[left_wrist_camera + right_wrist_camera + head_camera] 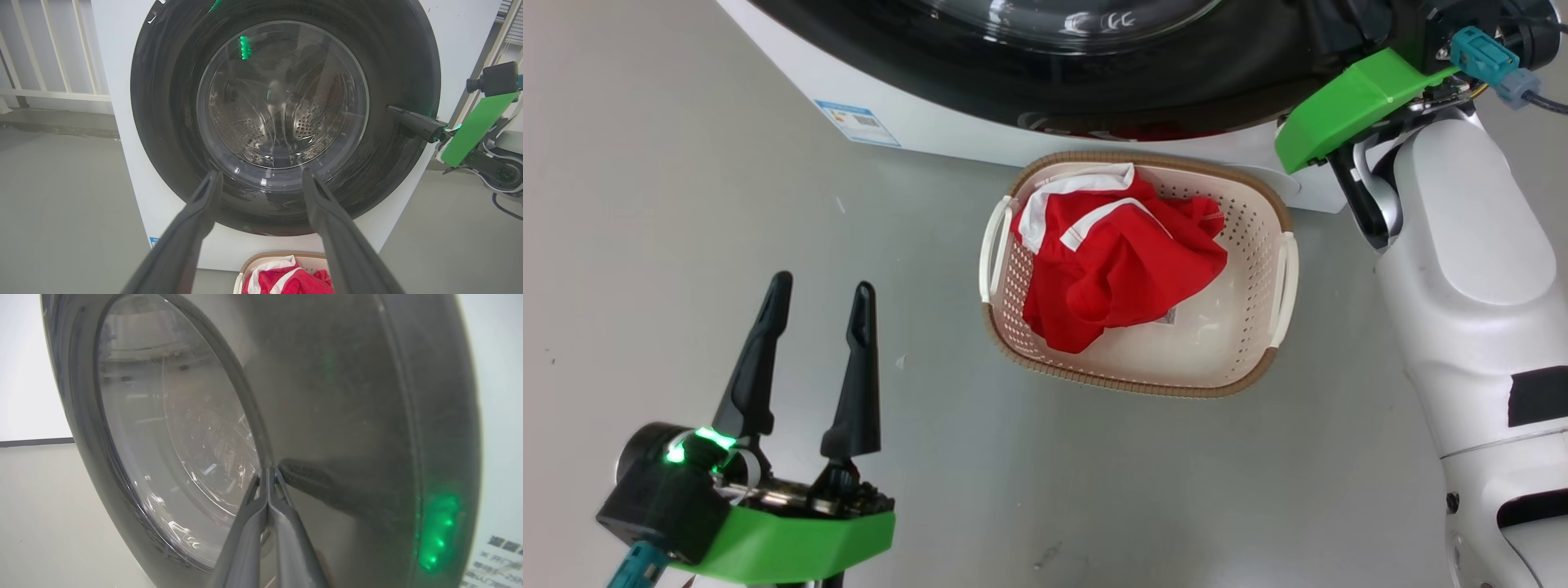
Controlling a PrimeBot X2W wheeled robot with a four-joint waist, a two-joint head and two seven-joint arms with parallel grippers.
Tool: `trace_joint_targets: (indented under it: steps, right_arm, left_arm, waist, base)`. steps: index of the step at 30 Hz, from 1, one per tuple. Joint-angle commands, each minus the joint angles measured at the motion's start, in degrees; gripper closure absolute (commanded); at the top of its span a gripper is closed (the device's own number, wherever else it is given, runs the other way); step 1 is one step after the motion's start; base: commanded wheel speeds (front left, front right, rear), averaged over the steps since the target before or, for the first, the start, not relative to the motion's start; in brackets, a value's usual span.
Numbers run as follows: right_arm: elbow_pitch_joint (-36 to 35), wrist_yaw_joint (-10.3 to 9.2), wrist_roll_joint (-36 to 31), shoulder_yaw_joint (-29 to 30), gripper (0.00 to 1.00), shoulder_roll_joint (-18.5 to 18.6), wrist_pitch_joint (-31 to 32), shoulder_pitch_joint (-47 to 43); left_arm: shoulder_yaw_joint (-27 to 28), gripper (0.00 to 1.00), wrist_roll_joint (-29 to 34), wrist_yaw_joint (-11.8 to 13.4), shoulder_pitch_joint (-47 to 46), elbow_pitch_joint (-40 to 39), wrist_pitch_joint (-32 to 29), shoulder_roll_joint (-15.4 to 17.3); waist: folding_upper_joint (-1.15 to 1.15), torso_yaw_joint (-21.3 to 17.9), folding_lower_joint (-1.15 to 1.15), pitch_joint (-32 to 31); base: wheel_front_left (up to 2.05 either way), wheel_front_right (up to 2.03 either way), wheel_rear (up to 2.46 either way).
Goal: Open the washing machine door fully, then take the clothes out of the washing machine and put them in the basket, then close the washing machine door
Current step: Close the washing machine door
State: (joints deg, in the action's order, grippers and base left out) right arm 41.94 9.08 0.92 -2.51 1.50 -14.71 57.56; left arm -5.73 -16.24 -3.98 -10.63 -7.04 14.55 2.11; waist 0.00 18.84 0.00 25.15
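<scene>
Red clothes (1123, 273) in cream basket (1227, 343)

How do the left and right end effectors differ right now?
The left end effector is open; the right end effector is shut. The left hangs above the floor, empty; the right's tips touch the door on its black rim. Both have long dark fingers.

A bare laundry corner or test room: a white washing machine (461, 24) stands on plain grey floor (61, 196) straight ahead of the jaws of the left gripper (261, 173), with a white railing (53, 96) off to their left
</scene>
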Motion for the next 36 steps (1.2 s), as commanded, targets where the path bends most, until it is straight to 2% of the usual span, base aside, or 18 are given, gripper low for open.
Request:
trace_joint_targets:
  steps: [1, 7, 8, 9, 10, 11, 19, 36]
  right_arm:
    - [-1.05, -1.59, -0.05, 2.49, 1.00, 1.63, -0.15, 2.70]
    - [-0.80, -1.59, 0.67, 1.32, 1.00, 1.43, -0.26, 0.68]
    - [-1.14, -1.59, 1.65, 0.58, 0.96, 1.42, -0.26, -0.01]
    - [-1.44, -1.59, 2.70, -0.04, 0.79, 1.41, -0.27, -0.82]
    - [-1.96, -1.59, 3.40, -0.45, 0.51, 1.41, -0.27, -1.64]
    - [-2.59, -1.59, 3.97, -0.83, 0.00, 1.40, -0.27, -2.57]
    - [-8.24, -1.59, 7.11, -2.32, 0.00, 1.39, -0.28, -11.40]
    - [-24.54, -1.59, 6.77, 4.87, 0.00, 1.38, -0.29, -31.11]
  left_arm:
    - [2.12, 0.00, -0.28, 0.55, -0.90, -1.34, 0.45, 0.77]
    - [2.43, 0.00, -0.51, 0.34, -0.85, -0.82, 0.45, 0.76]
    - [2.55, 0.00, -0.60, 0.27, -0.76, -0.64, 0.45, 0.76]
    - [2.69, 0.00, -0.72, 0.18, -0.69, -0.42, 0.45, 0.76]
    - [2.85, 0.00, -0.88, 0.08, -0.64, -0.18, 0.45, 0.76]
    - [3.01, 0.00, -1.03, -0.03, -0.57, 0.09, 0.45, 0.76]
    - [3.89, 0.00, -3.24, -0.97, -0.63, 2.70, 0.45, 0.76]
    - [5.41, 0.00, -1.26, -2.93, 0.28, 8.06, 0.45, 0.76]
  waist:
    - [0.00, -0.20, 0.00, -0.20]
    - [0.00, -1.49, 0.00, -1.66]
    - [0.00, -1.77, 0.00, -1.95]
    - [0.00, -2.10, 0.00, -2.27]
    - [0.00, -2.47, 0.00, -2.59]
    - [0.00, -2.86, 0.00, -2.91]
    - [0.00, -6.37, 0.00, -5.49]
    - [0.00, -13.72, 0.00, -12.46]
  base:
    - [0.00, 0.00, 0.00]
    - [0.00, 0.00, 0.00]
    - [0.00, 0.00, 0.00]
    - [0.00, 0.00, 0.00]
    - [0.00, 0.00, 0.00]
    - [0.00, 0.00, 0.00]
    - [0.00, 0.00, 0.00]
    - [0.00, 0.00, 0.00]
